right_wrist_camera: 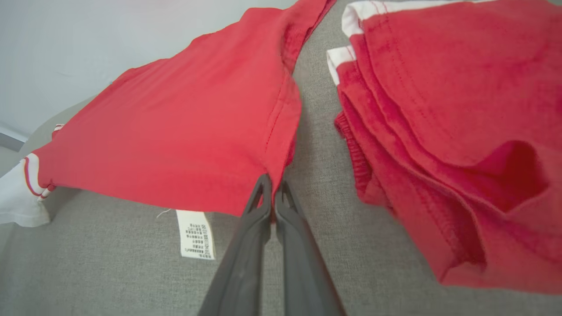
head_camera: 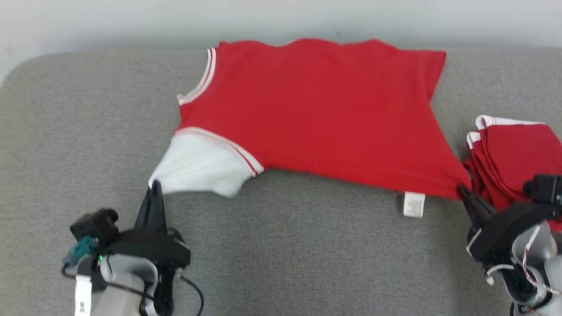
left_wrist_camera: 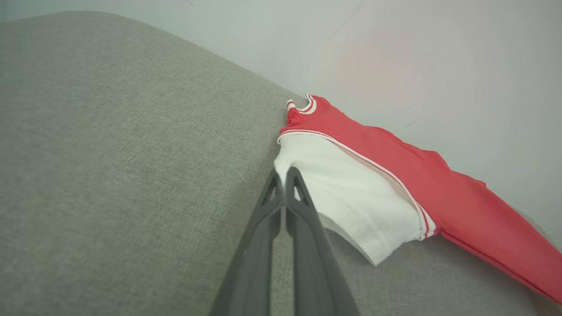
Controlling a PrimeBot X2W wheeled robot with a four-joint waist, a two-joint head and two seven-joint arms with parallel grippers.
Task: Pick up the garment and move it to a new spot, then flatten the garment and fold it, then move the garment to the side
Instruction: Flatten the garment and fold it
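Across centre, 10 to 2 o'clock: red garment [head_camera: 316, 114], mostly spread. Clamped tight: left claw [head_camera: 154, 188] on its white sleeve [head_camera: 197, 164], right claw [head_camera: 463, 192] on hem corner [right_wrist_camera: 263, 169]. Pull apart evenly, stay low, miss the folded stack [head_camera: 518, 149] at 3 o'clock.

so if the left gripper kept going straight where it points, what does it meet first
The white sleeve of the red shirt. The left gripper is shut with its tips at that sleeve's edge, apparently pinching it.

Head view downward over garment [head_camera: 316, 114]; wrist views low, close
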